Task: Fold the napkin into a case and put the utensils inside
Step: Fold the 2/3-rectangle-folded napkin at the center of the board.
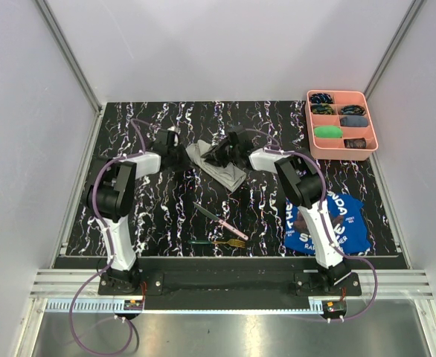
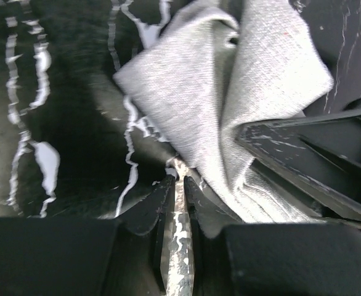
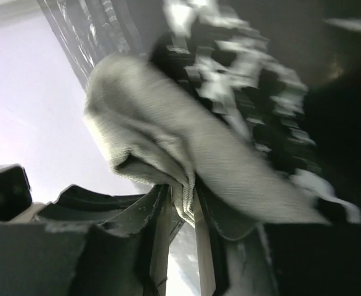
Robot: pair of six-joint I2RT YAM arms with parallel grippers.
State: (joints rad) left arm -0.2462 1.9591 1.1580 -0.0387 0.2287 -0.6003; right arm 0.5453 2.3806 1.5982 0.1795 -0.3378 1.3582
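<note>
Napkin (image 1: pixel 219 167), grey, part-folded, centre frame: left hand (image 2: pixel 177 176) closed and empty beside one edge, right hand (image 3: pixel 182 197) clamped on lifted fold, likely for layering. Knife (image 1: pixel 219 220) and fork (image 1: pixel 219 242) parked lower centre, apart.

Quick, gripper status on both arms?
Left gripper: closed, empty, beside the edge of the napkin.
Right gripper: closed on a fold of the napkin.

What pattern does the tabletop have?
The tabletop is black with white marble-like veining, seen best in the top external view.
</note>
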